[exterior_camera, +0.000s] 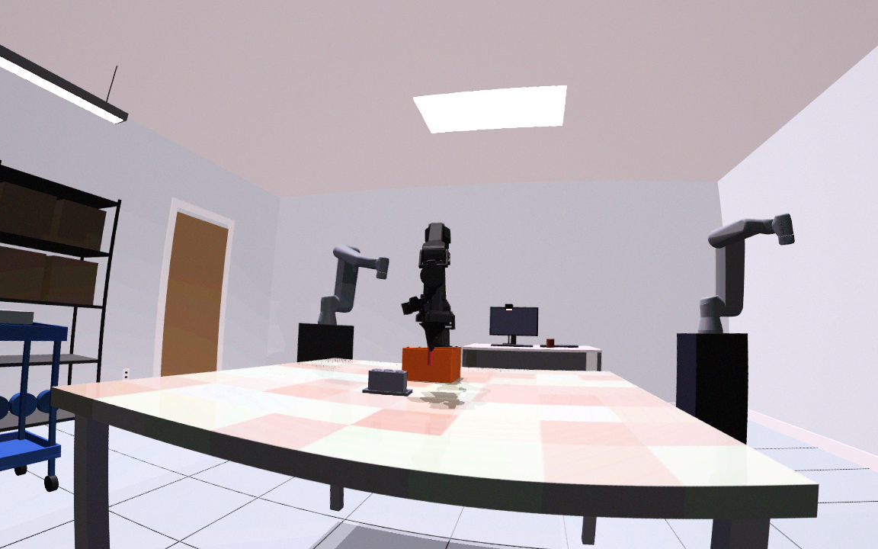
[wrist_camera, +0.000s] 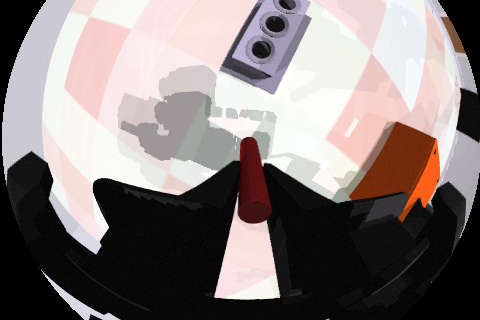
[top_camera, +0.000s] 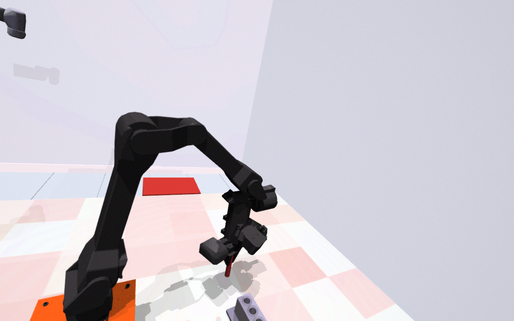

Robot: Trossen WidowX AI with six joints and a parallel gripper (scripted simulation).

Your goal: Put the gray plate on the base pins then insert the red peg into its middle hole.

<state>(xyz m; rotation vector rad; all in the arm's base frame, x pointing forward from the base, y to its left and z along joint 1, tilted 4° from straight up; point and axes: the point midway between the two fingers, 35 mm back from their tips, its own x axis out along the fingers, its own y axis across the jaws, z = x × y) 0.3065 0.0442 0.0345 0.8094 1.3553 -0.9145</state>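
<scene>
My gripper [top_camera: 230,259] [exterior_camera: 431,346] [wrist_camera: 251,169] is shut on the red peg [top_camera: 227,270] [exterior_camera: 430,358] [wrist_camera: 253,187]. The peg sticks out below the fingertips, close to upright, above the table. The gray plate [top_camera: 249,305] [exterior_camera: 387,380] [wrist_camera: 274,63] has three holes in a row and appears to lie flat on the base [top_camera: 231,314] [exterior_camera: 387,392] [wrist_camera: 279,83]. The middle hole [wrist_camera: 274,24] looks dark and empty. The pins cannot be made out clearly. In the wrist view, plate and base are ahead of the peg, apart from it.
The orange mounting block [top_camera: 125,297] [exterior_camera: 421,365] [wrist_camera: 395,165] stands under the arm's foot, right of the fingers in the wrist view. The pink and white checkered table [top_camera: 298,265] [exterior_camera: 585,451] carries the base. A blue cart [exterior_camera: 2,447] stands off the table at the left.
</scene>
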